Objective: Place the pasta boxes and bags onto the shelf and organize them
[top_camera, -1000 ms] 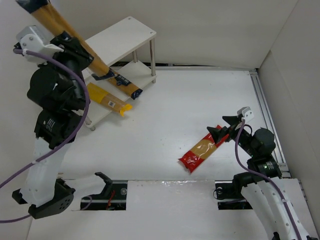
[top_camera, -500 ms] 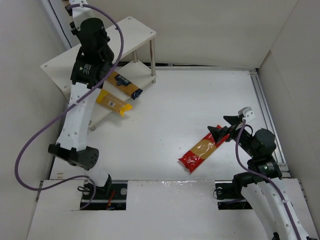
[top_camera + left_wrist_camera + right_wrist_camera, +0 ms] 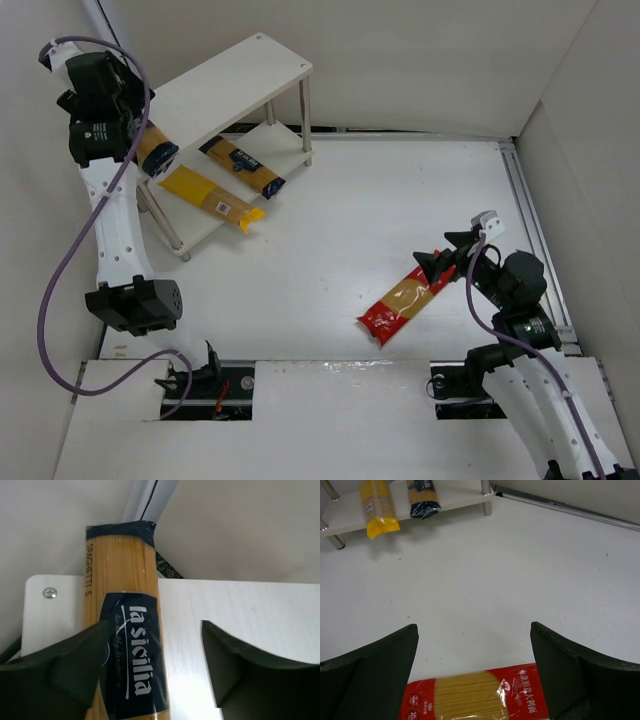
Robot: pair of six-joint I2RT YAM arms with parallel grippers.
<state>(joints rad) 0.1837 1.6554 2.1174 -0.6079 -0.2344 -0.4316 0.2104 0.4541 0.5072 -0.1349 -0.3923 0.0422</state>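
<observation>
The left tool [image 3: 155,625] stands in the upper left of the overhead view, over the end of the white two-tier shelf with thin metal legs [image 3: 250,75]. Its jaws are spread wider than the orange-yellow spaghetti pack with a navy label [image 3: 125,630]. One finger [image 3: 65,665] sits against the pack's edge and the other [image 3: 240,665] stands apart from it, so nothing is clamped. This pack lies over the bolted corner of the top board, its navy far end reaching past the board's edge. Whether it rests fully on the board cannot be told.

On the lower tier lie a plain yellow long pack [image 3: 205,197] and a second orange-yellow pack with navy ends [image 3: 240,165], side by side, their near ends overhanging the tier.

At the lower right, the right tool [image 3: 473,626] hangs wide open and empty above the upper end of the red spaghetti pack with a clear window [image 3: 400,305], which lies slantwise on the white bench [image 3: 380,200].
</observation>
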